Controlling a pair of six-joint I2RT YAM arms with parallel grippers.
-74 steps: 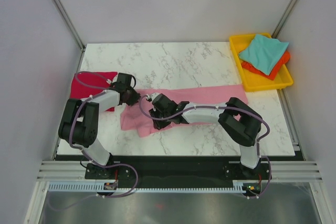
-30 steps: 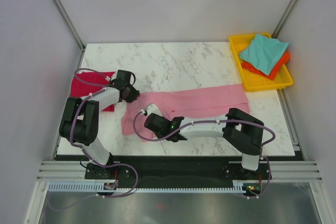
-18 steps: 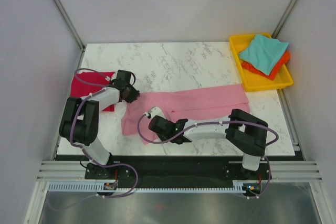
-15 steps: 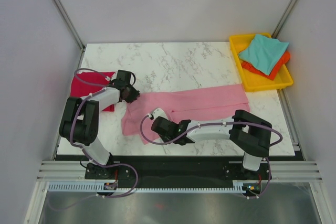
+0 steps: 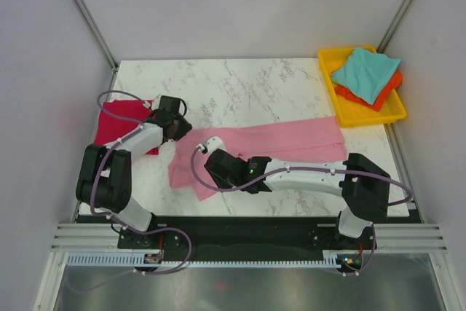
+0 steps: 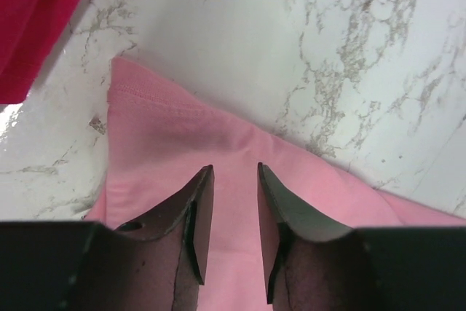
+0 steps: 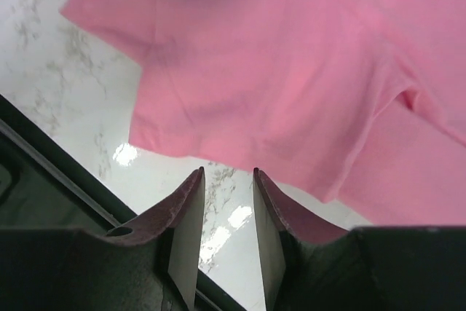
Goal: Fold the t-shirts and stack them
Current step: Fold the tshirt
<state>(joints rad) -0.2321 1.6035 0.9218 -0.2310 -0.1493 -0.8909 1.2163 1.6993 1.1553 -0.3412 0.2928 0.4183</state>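
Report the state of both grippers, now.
Left gripper: open, holding nothing, above the pink t-shirt.
Right gripper: open, holding nothing, by the pink t-shirt's edge.

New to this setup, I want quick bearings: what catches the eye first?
A long light pink cloth t-shirt stretches across the marble table, both the left gripper and right gripper open at its left end. In the far right corner a yellow plastic tray holds a teal t-shirt atop an orange t-shirt; a crimson red t-shirt lies at the left edge.
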